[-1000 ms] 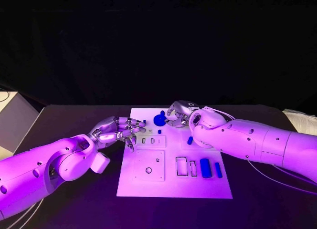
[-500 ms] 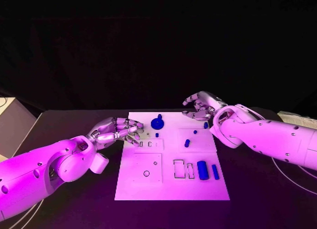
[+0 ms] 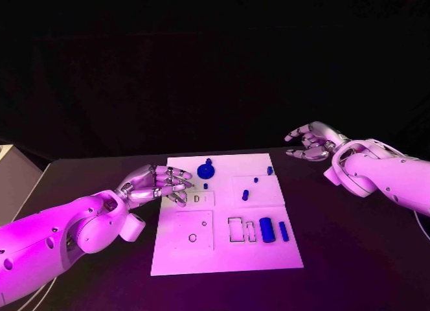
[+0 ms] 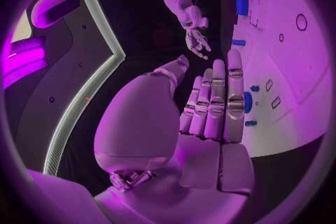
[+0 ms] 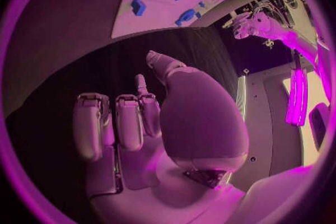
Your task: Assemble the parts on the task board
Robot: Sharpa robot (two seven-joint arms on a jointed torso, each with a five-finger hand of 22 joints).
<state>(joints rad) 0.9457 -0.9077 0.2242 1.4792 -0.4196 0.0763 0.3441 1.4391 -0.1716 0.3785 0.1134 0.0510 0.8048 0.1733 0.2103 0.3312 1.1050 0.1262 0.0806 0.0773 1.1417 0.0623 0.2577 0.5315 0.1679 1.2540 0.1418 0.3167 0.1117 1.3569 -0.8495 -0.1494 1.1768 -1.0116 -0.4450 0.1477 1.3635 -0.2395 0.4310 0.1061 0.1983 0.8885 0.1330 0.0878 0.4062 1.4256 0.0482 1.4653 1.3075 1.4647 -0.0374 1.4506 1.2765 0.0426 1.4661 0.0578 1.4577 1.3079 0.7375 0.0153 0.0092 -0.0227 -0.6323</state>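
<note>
**Both hands empty — choosing the next part to fetch**

Head view. The task board [image 3: 225,217] lies in the middle of the black table [image 3: 364,259]. Our left hand [image 3: 161,182] sits at the board's left edge near its far corner, fingers half curled over the small slots, nothing between them. Our right hand [image 3: 311,142] hangs above the table beyond the board's far right corner, well apart from it, fingers loosely curled and holding nothing. On the board: a round blue part [image 3: 206,171] near the far edge, a small blue peg [image 3: 245,194] lying loose in the middle, and a thick blue bar [image 3: 267,229] with a thin blue bar [image 3: 283,231] beside it towards the near right edge.

Left wrist view. The left hand's fingers [image 4: 217,101] lie straight and close together, flat over the board's edge; no part is in them.

Right wrist view. The right hand's fingers [image 5: 115,123] bend inward over bare table, empty; the board shows far off.

Judgement: the step in hand is fetching a loose part, probably the peg. We should bring the right hand in from above the far right corner, spread the fingers before descending, and pinch the peg across its short width, since it will likely roll. We keep the left hand off the right hand's path.
</note>
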